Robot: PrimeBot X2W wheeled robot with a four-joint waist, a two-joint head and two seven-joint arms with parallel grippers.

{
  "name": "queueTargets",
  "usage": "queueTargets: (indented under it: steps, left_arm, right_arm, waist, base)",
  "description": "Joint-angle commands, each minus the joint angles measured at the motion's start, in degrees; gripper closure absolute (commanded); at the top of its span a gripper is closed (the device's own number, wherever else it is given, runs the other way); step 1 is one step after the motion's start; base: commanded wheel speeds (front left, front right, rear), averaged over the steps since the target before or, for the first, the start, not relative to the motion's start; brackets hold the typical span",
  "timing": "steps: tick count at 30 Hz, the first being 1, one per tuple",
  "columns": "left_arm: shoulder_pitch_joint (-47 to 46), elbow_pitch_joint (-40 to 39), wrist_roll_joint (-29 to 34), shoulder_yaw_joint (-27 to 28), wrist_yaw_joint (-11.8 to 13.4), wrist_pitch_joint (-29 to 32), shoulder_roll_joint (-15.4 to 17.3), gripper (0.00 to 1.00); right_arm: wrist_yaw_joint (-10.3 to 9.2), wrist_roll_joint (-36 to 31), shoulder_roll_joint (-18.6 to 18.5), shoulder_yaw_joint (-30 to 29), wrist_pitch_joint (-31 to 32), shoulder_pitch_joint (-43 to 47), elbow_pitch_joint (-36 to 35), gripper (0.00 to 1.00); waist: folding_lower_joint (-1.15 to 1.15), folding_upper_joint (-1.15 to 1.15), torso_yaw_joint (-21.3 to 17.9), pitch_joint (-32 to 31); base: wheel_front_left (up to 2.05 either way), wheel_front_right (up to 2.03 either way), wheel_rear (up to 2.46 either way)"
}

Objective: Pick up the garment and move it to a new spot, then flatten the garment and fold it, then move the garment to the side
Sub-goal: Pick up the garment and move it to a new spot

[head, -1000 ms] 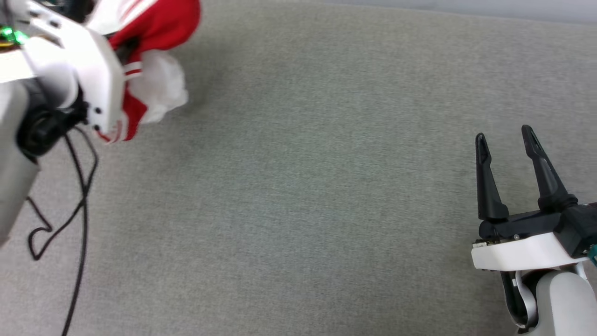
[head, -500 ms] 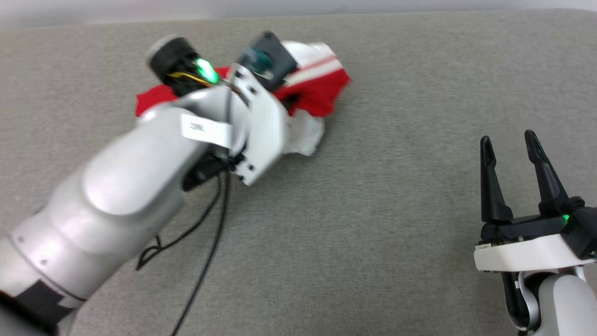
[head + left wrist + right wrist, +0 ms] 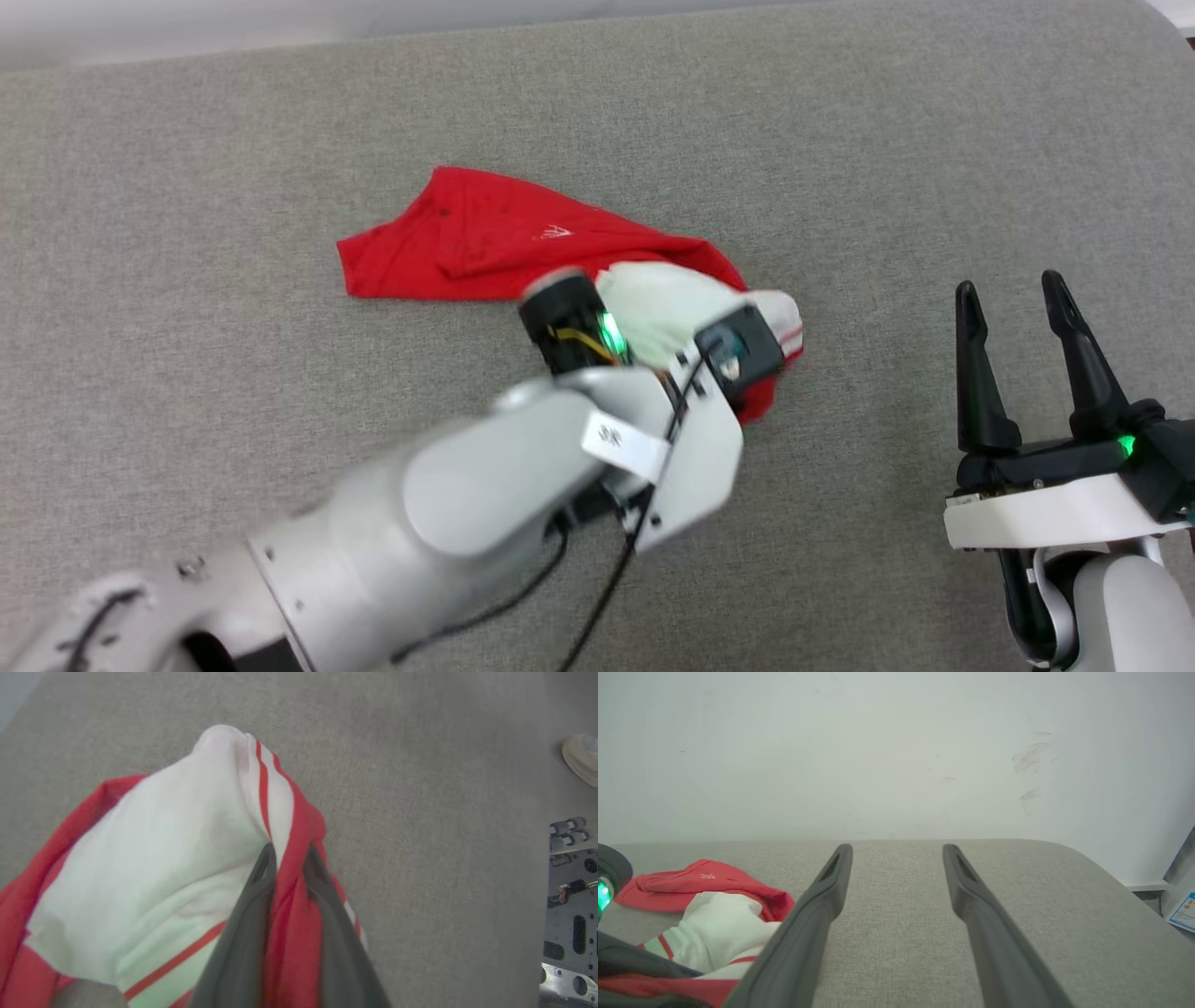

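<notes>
The garment (image 3: 485, 243), a red jersey with white sleeves and red-and-white striped trim, lies crumpled on the grey cloth surface (image 3: 187, 420) near the middle of the head view. In the left wrist view my left gripper (image 3: 289, 858) is shut on a bunched red fold of the garment (image 3: 154, 858), with a white sleeve bulging beside the fingers. In the head view the left wrist covers that grip. My right gripper (image 3: 1013, 299) stands open at the lower right, apart from the garment, with nothing between its fingers (image 3: 831, 891). The garment (image 3: 710, 891) shows at the left of the right wrist view.
The grey surface ends at a pale wall (image 3: 896, 756) at the back and rounds off at a corner (image 3: 1158, 19) on the far right. Black cables (image 3: 597, 597) hang under my left forearm. A metal robot base (image 3: 570, 914) and a pale shoe (image 3: 581, 758) show beside the surface.
The head view has swung, so the whole picture shifted. My left arm has carried the garment rightward and down toward the middle, and its red body now trails flat behind. The right gripper stays open.
</notes>
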Motion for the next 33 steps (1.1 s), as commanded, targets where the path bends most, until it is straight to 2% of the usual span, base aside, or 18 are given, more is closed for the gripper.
queueTargets:
  steps: [1, 5, 7, 8, 9, 10, 14, 19, 23, 27, 33]
  left_arm:
    - [1.2, 0.0, 0.7, 0.0, 0.0, 0.5, -0.4, 1.00]
    - [6.6, -0.2, 2.6, -0.1, 0.0, 4.6, -1.8, 1.00]
    - [7.3, 0.2, 2.8, -0.1, 0.0, 4.7, -2.0, 1.00]
    - [7.5, 0.6, 3.0, -0.2, 0.0, 4.6, -2.1, 0.97]
    - [7.3, 1.0, 2.8, -0.2, 0.0, 3.8, -2.2, 0.13]
    - [6.8, 1.5, 2.1, -0.1, 0.0, 2.4, -2.3, 0.00]
    - [4.7, 3.4, 1.2, 1.4, 0.0, -6.9, -3.6, 0.00]
    - [6.1, 5.1, 1.5, 6.0, 2.4, -18.6, -4.5, 0.00]
    - [8.0, 5.7, 2.0, 9.5, 6.5, -26.7, -3.4, 0.00]
    - [10.9, 5.8, 2.4, 13.8, 12.2, -33.9, -0.6, 0.00]
    - [18.3, 2.3, 3.0, 22.3, 20.5, -37.0, 3.7, 0.00]
  right_arm:
    - [-0.04, 0.1, 0.2, 0.1, -0.1, 0.7, 0.1, 0.00]
    - [-0.04, -0.2, 0.2, -0.1, -0.1, 0.4, 0.2, 0.00]
    - [-0.04, -0.5, 0.2, -0.4, -0.1, 0.2, 0.3, 0.00]
    - [-0.04, -0.6, 0.2, -0.5, -0.1, 0.1, 0.3, 0.00]
    - [-0.04, -0.8, 0.2, -0.6, -0.1, 0.2, 0.4, 0.00]
    - [-0.04, -1.0, 0.2, -0.6, -0.1, 0.4, 0.5, 0.00]
    - [-0.04, -1.2, 0.2, -0.8, -0.1, 1.8, 1.1, 0.00]
    - [-0.04, -1.8, 0.2, -0.9, -0.1, 3.8, 1.9, 0.00]
    - [-0.04, -2.3, 0.2, -1.1, -0.1, 5.5, 2.5, 0.00]
    - [-0.04, -2.2, 0.2, -1.3, -0.1, 6.8, 3.0, 0.00]
    - [-0.04, -1.9, 0.2, -1.7, -0.1, 8.5, 3.6, 0.00]
  waist:
    - [0.00, 0.00, -0.1, 0.0]
    - [0.00, 0.00, 0.1, 0.3]
    - [0.00, 0.00, 0.4, 0.4]
    - [0.00, 0.00, 0.7, 0.3]
    - [0.00, 0.00, 0.9, 0.1]
    - [0.00, 0.00, 1.3, -0.3]
    - [0.00, 0.00, 2.7, -2.7]
    - [0.00, 0.00, 4.8, -6.6]
    - [0.00, 0.00, 6.3, -9.3]
    - [0.00, 0.00, 7.4, -11.2]
    - [0.00, 0.00, 9.3, -13.5]
  base:
    - [0.00, 0.00, 0.00]
    - [0.00, 0.00, 0.00]
    - [0.00, 0.00, 0.00]
    - [0.00, 0.00, 0.00]
    - [0.00, 0.00, 0.00]
    - [0.00, 0.00, 0.00]
    - [0.00, 0.00, 0.00]
    - [0.00, 0.00, 0.00]
    - [0.00, 0.00, 0.00]
    - [0.00, 0.00, 0.00]
    - [0.00, 0.00, 0.00]
